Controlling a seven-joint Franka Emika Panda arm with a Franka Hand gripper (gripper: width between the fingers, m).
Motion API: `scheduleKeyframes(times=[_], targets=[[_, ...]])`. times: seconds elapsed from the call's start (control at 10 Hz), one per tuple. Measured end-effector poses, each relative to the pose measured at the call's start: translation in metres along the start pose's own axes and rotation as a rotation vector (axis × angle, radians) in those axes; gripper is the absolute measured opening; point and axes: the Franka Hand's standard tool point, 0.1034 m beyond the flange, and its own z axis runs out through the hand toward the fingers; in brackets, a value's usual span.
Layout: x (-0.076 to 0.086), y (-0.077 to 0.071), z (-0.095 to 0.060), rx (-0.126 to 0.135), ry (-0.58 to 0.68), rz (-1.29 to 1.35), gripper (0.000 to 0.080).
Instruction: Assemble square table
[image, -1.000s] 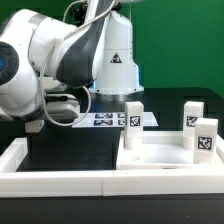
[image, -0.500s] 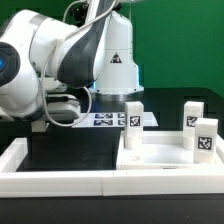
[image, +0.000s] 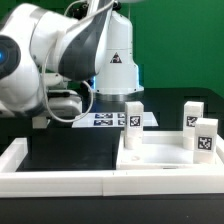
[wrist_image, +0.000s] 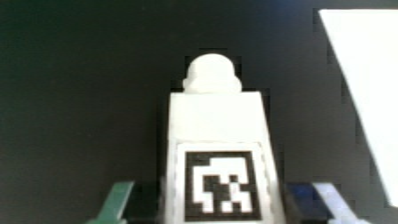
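Legs first: white blocks with black-and-white tags, one (image: 133, 116) upright at the slab's (image: 160, 168) far edge toward the exterior view's left, two more (image: 193, 115) (image: 205, 139) standing by its edge on that view's right, the slab itself a white raised-rim square at the bench's near edge. Wrist view shows the gripper (wrist_image: 217, 200) pinching a leg (wrist_image: 221, 150) by its sides, tag up, rounded peg pointing away, though fingertips are cut off and the exterior view hides the grip behind the arm. Tags are square code patterns, no readable writing; the marker board (image: 105, 120) peeks out behind.
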Motion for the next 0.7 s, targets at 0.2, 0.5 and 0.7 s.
scheduleKeyframes(times=[0.2, 0.5, 0.7], targets=[[-0.015, -0.008, -0.024, 0.016, 0.03, 0.008, 0.029], [-0.016, -0.009, -0.034, 0.014, 0.1, 0.01, 0.029], [-0.008, -0.012, -0.043, 0.023, 0.269, 0.011, 0.029]])
